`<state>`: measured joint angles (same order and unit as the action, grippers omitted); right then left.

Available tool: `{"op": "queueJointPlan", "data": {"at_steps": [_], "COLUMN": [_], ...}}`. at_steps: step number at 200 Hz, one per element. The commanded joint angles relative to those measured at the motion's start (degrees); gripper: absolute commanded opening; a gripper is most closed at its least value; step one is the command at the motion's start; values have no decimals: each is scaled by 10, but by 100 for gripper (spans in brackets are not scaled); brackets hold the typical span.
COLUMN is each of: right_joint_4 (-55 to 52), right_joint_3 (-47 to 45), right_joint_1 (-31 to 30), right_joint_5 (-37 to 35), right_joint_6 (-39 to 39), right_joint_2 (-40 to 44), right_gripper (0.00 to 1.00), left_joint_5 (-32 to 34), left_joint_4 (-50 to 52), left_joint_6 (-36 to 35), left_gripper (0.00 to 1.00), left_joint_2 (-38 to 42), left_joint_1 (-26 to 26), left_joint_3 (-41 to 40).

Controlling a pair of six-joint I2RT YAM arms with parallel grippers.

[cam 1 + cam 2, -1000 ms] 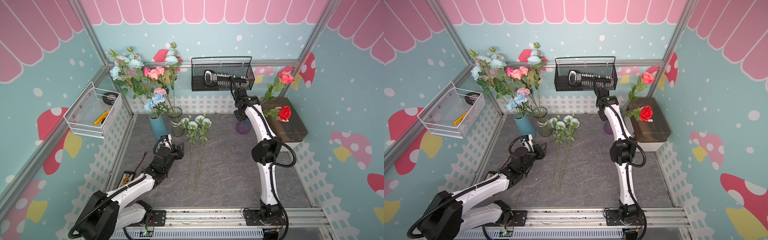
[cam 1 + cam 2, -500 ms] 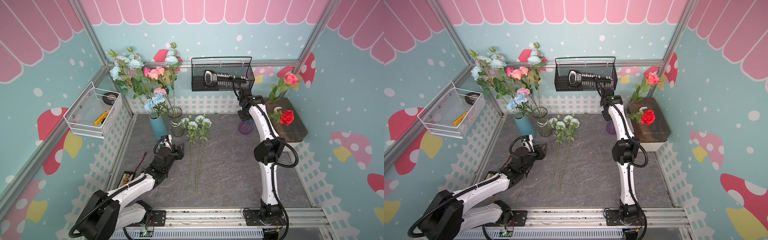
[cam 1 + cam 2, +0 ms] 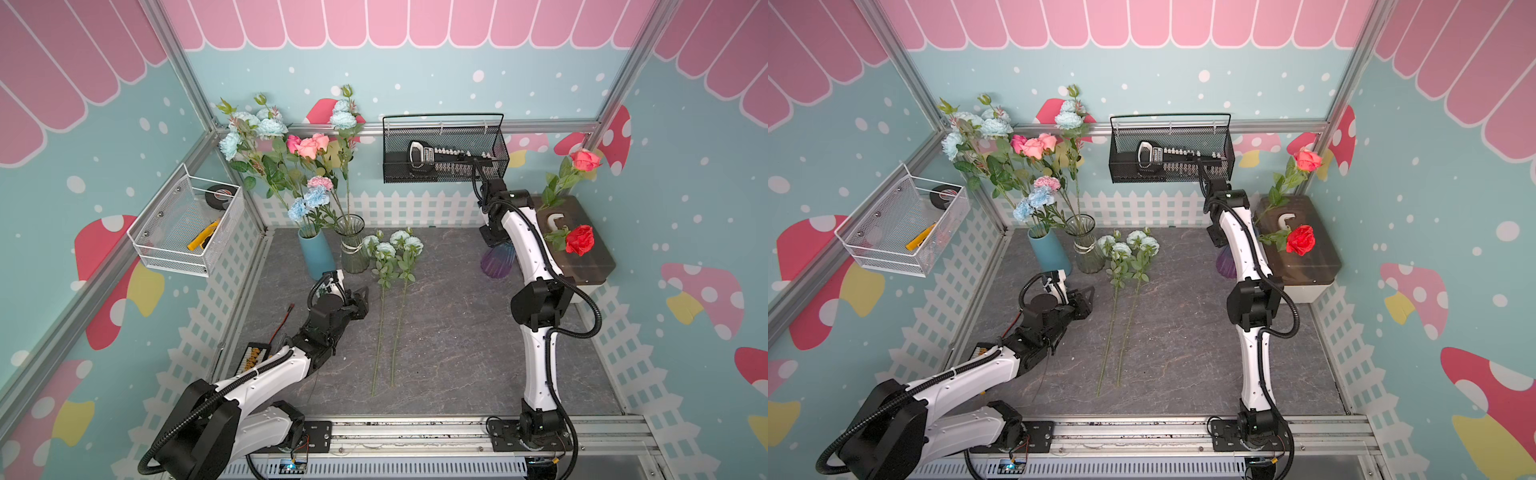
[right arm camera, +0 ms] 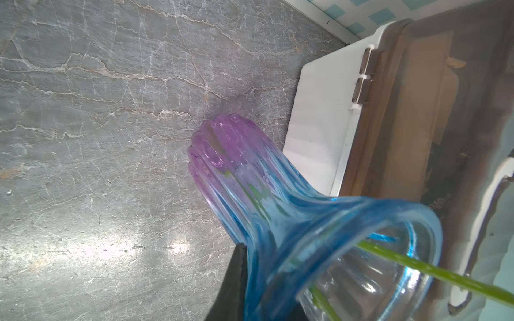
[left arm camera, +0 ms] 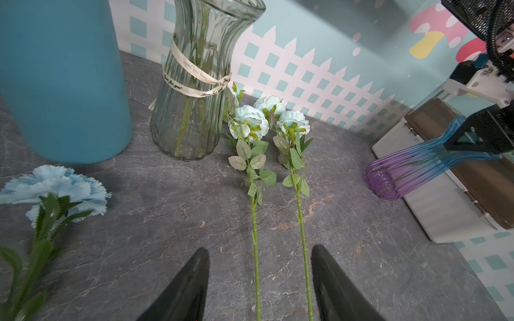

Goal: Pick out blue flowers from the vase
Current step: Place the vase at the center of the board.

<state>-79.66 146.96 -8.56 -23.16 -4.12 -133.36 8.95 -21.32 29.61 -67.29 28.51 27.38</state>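
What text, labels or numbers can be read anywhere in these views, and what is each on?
"for you" in cursive, repeated on the cream ribbon around the clear glass vase; the word before it is unclear.
Embossed lettering on the brown box lid: too blurred to read.
Label on the black device in the wire basket: too small.
Tape roll label: too small.
Purple-and-blue vase: no text.
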Motion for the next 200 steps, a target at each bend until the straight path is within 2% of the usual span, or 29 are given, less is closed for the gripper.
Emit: {"op": "queueJointPlan", "data": {"at_steps": [1, 36, 62, 114, 200], "right_joint_4": [-33, -18, -4, 24, 95], "right_joint_3": [-12, -13, -14, -36, -149], "right_joint_1": [6, 7, 7, 1, -73], "right_joint_5": [-11, -14, -11, 8, -20], "right_joint_6": [-4, 2, 6, 14, 25], "right_joint_2": [-16, -31, -25, 10, 184], "right_gripper": [5, 39, 53, 56, 57], "left_joint_5": [-4, -5, -4, -4, -5], "left_joint_4": [-15, -14, -14, -15, -16], "left_joint_6": [11, 11, 11, 11, 11], "left_gripper": [59, 59, 59, 59, 59], "left_joint_2": [-3, -2, -2, -1, 1], "left_joint_1": [-4, -4, -4, -4, -4], "left_joint_3": [6, 4, 4, 3, 2]}}
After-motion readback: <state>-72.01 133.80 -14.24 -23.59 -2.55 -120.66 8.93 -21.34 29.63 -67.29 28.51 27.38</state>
